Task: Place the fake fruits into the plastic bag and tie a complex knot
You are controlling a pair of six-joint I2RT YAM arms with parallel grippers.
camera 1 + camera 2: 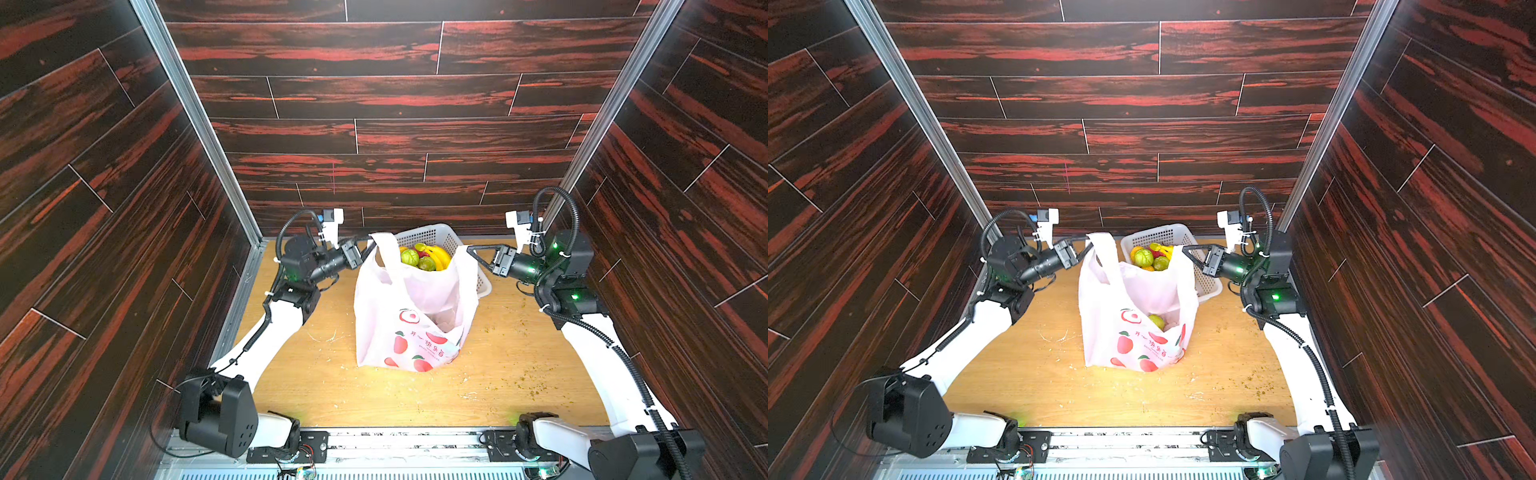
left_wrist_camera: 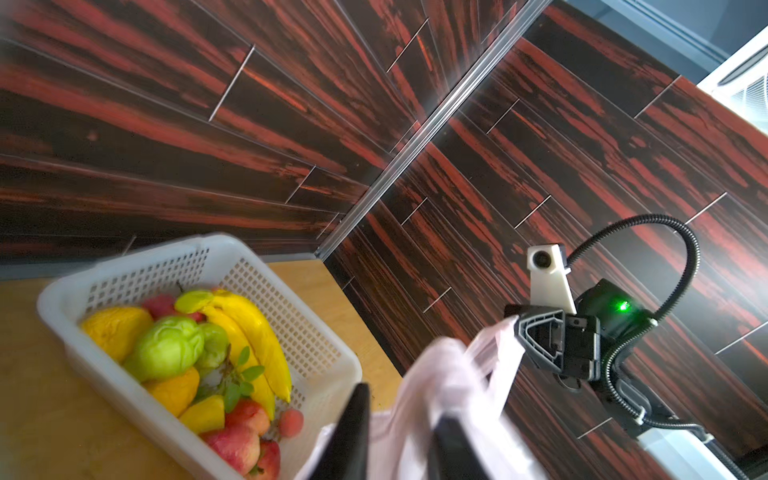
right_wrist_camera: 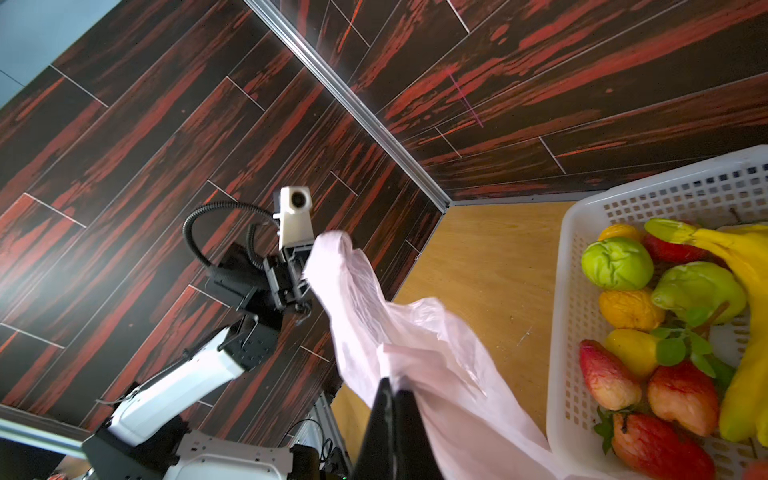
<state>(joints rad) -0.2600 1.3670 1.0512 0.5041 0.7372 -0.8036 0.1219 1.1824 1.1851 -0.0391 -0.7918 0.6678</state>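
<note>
Right claw point(image 1: 471, 250) tight on plastic bag point(image 1: 399, 316)

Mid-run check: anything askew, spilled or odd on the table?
Crumbs litter the table: pale scraps left of the plastic bag, greenish specks to its right. The left gripper has its jaws apart around one bag handle; the right gripper pinches the other, so the left side may sag. Nothing looks damaged.
</note>
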